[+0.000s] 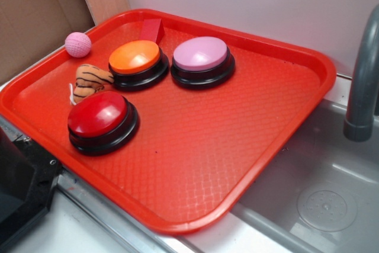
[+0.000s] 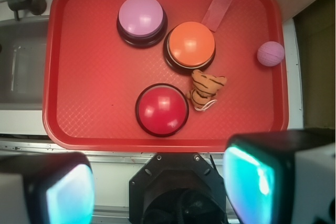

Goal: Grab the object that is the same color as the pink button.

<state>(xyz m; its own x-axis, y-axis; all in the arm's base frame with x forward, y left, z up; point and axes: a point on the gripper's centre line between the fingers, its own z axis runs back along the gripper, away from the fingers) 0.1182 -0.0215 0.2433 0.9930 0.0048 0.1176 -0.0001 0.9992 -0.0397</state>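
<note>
The small pink ball [image 1: 78,44] rests on the red tray's far left rim; in the wrist view the ball [image 2: 271,53] lies at the tray's right edge. The pink button [image 1: 201,54] with its pale lilac dome on a black base stands at the tray's back; it also shows in the wrist view [image 2: 140,17]. My gripper [image 2: 160,190] is open and empty, high above the tray's near edge, far from the ball. Its two fingers [image 2: 251,182] frame the robot base below. The gripper is out of the exterior view.
On the red tray [image 1: 237,146] stand an orange button [image 1: 135,58] and a red button [image 1: 98,114], with a tiger-striped plush [image 1: 90,80] between them and a red flat block [image 1: 152,29] at the back. A grey sink [image 1: 331,194] and faucet [image 1: 361,81] lie right.
</note>
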